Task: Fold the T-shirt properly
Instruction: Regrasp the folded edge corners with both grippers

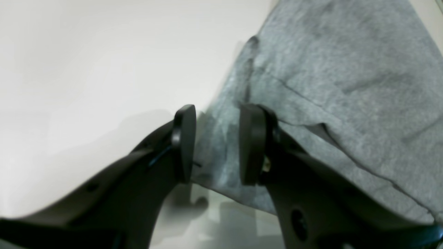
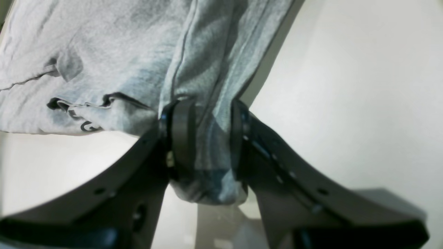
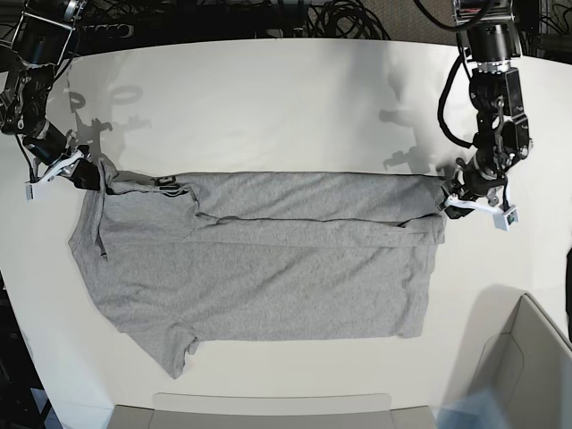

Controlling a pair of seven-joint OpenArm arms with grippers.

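The heather-grey T-shirt (image 3: 268,277) lies spread on the white table (image 3: 268,89), its far edge folded over toward the near side into a long band. At the shirt's left far corner, my right gripper (image 3: 88,174) is part open around a bunch of cloth. The right wrist view shows that bunch lying between the jaws of the right gripper (image 2: 207,138), and black lettering peeks from a fold of the T-shirt (image 2: 104,52). My left gripper (image 3: 451,201) is at the right far corner. In the left wrist view the left gripper (image 1: 217,143) is open, with the T-shirt (image 1: 346,69) lying loose between its fingers.
A grey bin (image 3: 527,357) stands at the near right corner of the table. A flat grey tray edge (image 3: 268,411) runs along the near side. Black cables (image 3: 340,18) lie beyond the far edge. The left arm's links (image 3: 496,98) rise above the table's right side.
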